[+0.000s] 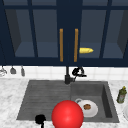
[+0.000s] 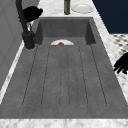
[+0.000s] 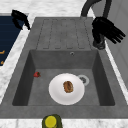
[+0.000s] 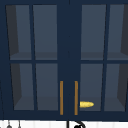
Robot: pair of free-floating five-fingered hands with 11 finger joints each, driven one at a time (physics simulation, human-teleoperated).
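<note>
Black right robot hand (image 3: 106, 30), fingers spread and grasping nothing, hovers beside the faucet (image 3: 98, 41); approach its base squarely.

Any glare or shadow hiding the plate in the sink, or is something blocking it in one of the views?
Front view: a red ball overlaps the plate's left edge; no glare. Left side view: the basin's near wall hides most of the plate. Right side view: plate fully visible, evenly lit, with only soft shading on the sink walls.
</note>
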